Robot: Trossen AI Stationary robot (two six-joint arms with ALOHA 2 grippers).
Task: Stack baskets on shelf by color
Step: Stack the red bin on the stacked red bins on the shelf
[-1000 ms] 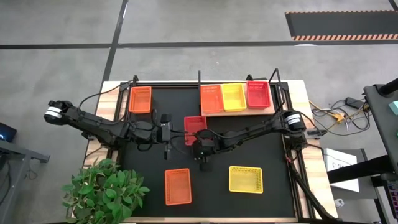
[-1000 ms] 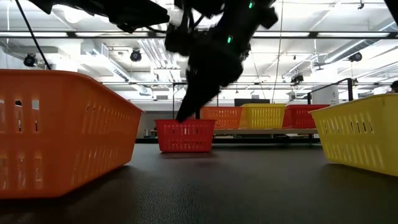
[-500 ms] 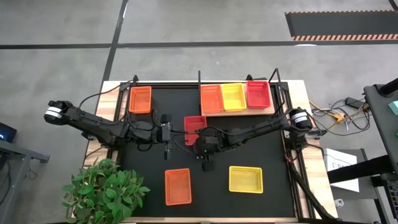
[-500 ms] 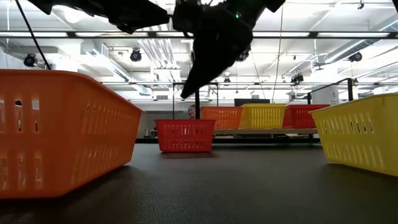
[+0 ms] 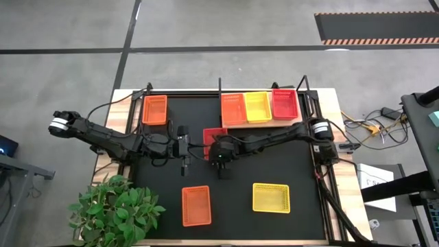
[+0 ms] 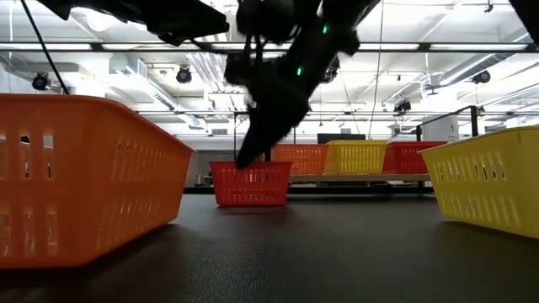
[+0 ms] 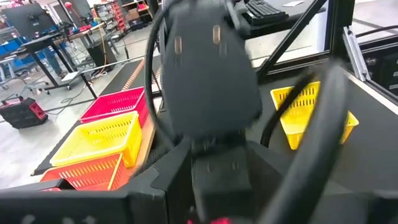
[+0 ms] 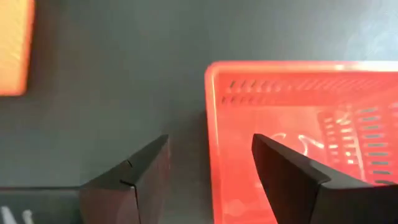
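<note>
At the near edge of the mat: an orange basket point(image 5: 195, 205) and a yellow basket point(image 5: 271, 197), well apart.
Right gripper point(image 8: 208, 163): over mid-mat, fingers spread wide, straddling the rim of the loose red basket point(image 8: 311, 137) with nothing clamped.
Left gripper point(image 5: 184, 165): hanging just beside that red basket; can't tell what its fingers are doing.
Far left: a lone orange basket point(image 5: 154, 110) on the mat.
Shelf point(image 5: 236, 124): at the back, holding orange point(image 5: 233, 108), yellow point(image 5: 258, 106) and red point(image 5: 284, 103) baskets in a row.
</note>
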